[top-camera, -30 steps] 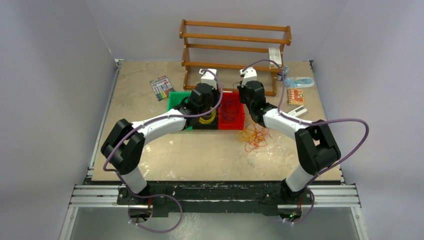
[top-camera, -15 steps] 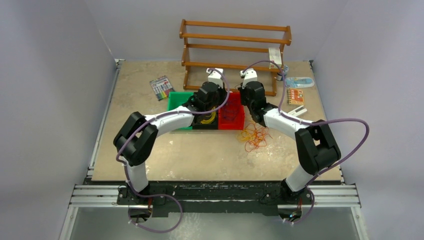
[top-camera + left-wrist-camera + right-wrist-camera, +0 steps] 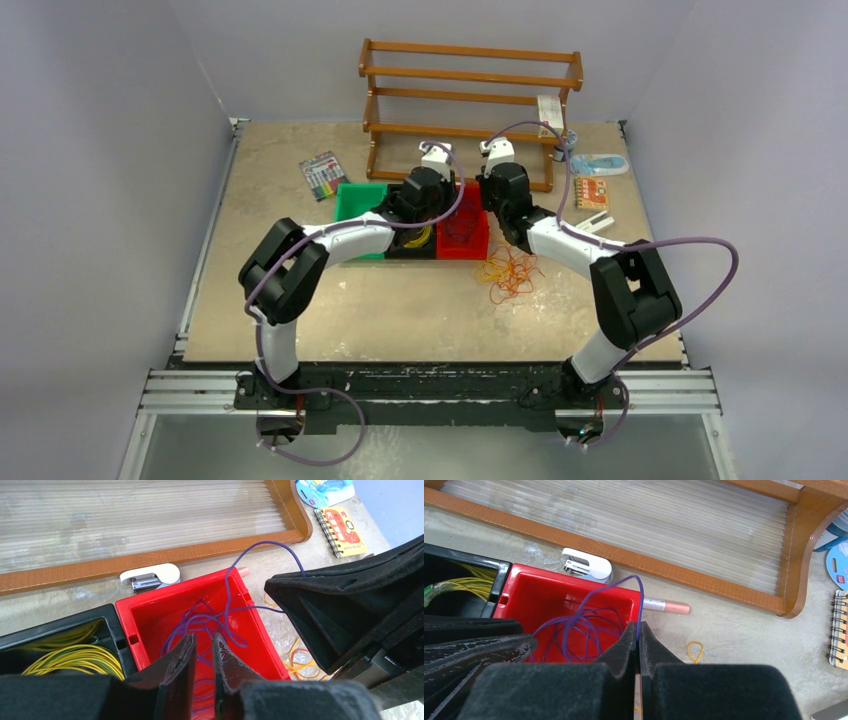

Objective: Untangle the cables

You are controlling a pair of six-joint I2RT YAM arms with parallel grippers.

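wide view first: the table [image 3: 300,300] carries a wooden rack [image 3: 470,90] at the back, and in front of it sits a row of three bins, green bin [image 3: 358,198], black bin [image 3: 55,627] and red bin [image 3: 150,625]. both arms lean in over the red one.

the right gripper [image 3: 638,630] is clenched, pinching a single purple strand [image 3: 624,582] right at its fingertips. the left gripper [image 3: 202,665] hangs low over the red bin with its jaws a sliver apart. nothing is clearly caught between them.

here's the danger. that strand arches up out of the bin and over its far corner. if the right arm pulls away, the loop could hook on the rim and drag or tip the light bin. it could also haul the whole purple bunch out with it, or cinch a knot tighter. the wire is very fine, so it may just slip out of the pinch. the left jaws, dipping into the pile, could scoop up several loops instead of one.

now the cables themselves. the orange cables [image 3: 510,272] sprawl in a loose, messy heap on the table beside the red bin. the yellow cables [image 3: 75,655] lie bundled in the black bin. the purple cables [image 3: 574,627] curl in overlapping loops on the red floor, thin, springy and crossing each other. one yellow loop [image 3: 695,650] is part of the heap on the table.
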